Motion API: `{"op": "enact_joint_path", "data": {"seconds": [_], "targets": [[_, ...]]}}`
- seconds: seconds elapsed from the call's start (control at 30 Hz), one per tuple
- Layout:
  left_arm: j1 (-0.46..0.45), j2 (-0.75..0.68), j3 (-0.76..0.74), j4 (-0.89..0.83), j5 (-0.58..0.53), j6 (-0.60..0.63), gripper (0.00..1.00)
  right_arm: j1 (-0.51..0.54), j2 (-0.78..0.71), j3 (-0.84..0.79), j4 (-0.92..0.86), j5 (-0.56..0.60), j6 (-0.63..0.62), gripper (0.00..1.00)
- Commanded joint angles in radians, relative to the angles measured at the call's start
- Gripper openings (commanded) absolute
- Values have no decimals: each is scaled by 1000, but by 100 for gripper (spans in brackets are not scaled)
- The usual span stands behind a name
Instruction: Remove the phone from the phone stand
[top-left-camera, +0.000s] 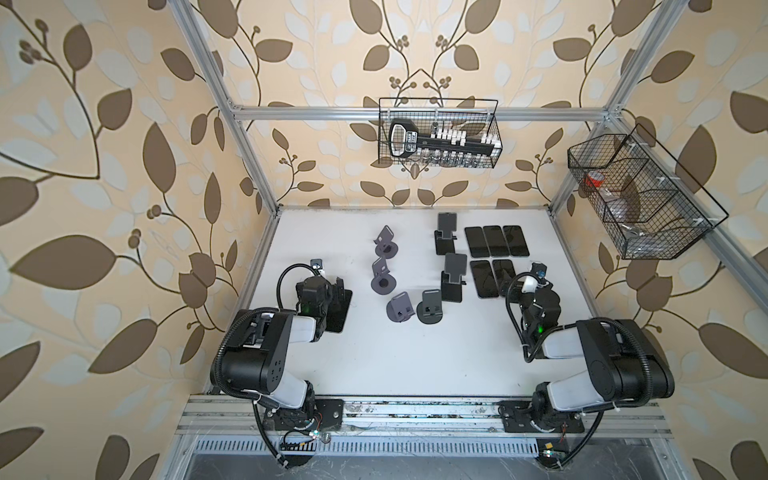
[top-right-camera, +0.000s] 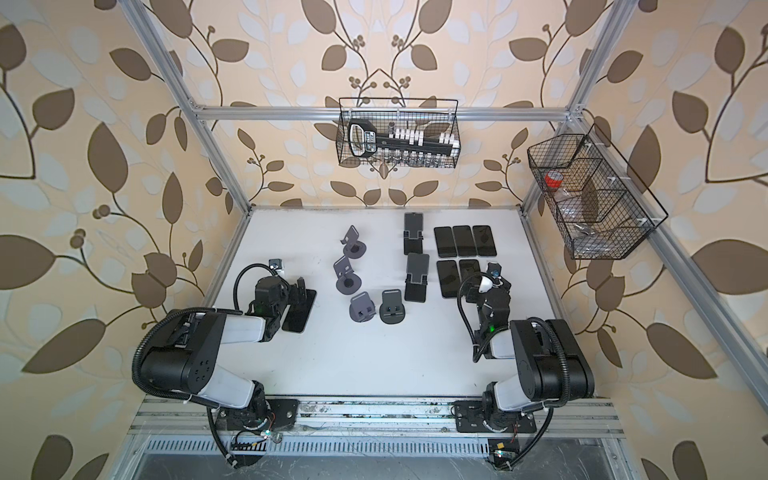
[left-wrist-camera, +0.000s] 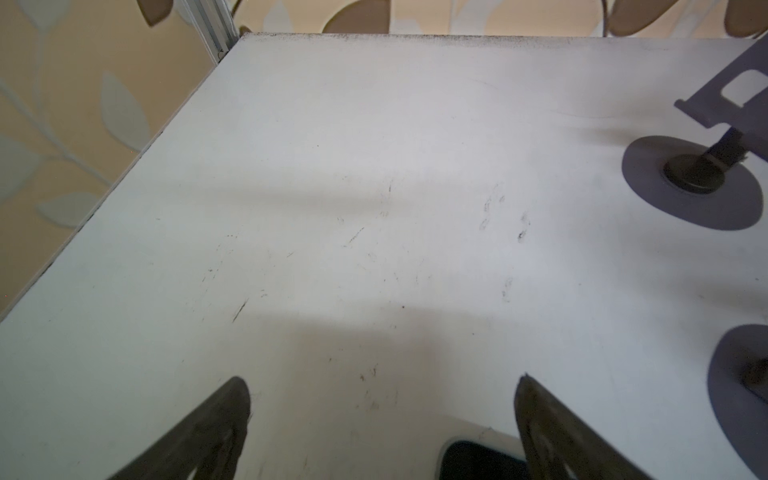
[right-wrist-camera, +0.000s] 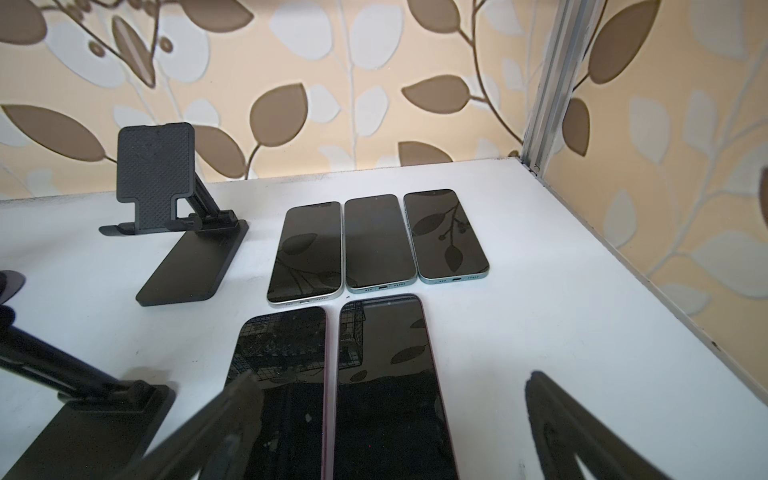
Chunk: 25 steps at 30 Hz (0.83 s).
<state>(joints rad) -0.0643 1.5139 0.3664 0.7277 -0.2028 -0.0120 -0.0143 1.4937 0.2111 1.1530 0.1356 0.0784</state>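
- The left gripper (left-wrist-camera: 382, 399), its black fingers (left-wrist-camera: 199, 432) spread wide and empty, hangs over a dark flat slab phone (top-left-camera: 338, 318) lying on the white table (top-left-camera: 415, 353), apart from the stands. The wrist view shows only the phone's corner.
- The right gripper (right-wrist-camera: 392, 376), likewise agape and empty, hovers over the nearest of five dark glossy phones (right-wrist-camera: 386, 395); its arm hides part of them in both top views.
- Between the arms stand two black folding stands (top-left-camera: 451, 286) and four grey round-based stands (top-left-camera: 382, 282).
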Motion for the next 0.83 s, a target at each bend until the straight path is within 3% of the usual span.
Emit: {"op": "enact_joint_path", "data": {"seconds": [0.0, 0.8], "targets": [[6, -17, 9, 32, -10, -18, 99, -1, -1, 5, 3, 12, 11, 100], [0, -12, 7, 42, -20, -16, 99, 2, 0, 7, 3, 19, 8, 100]]}}
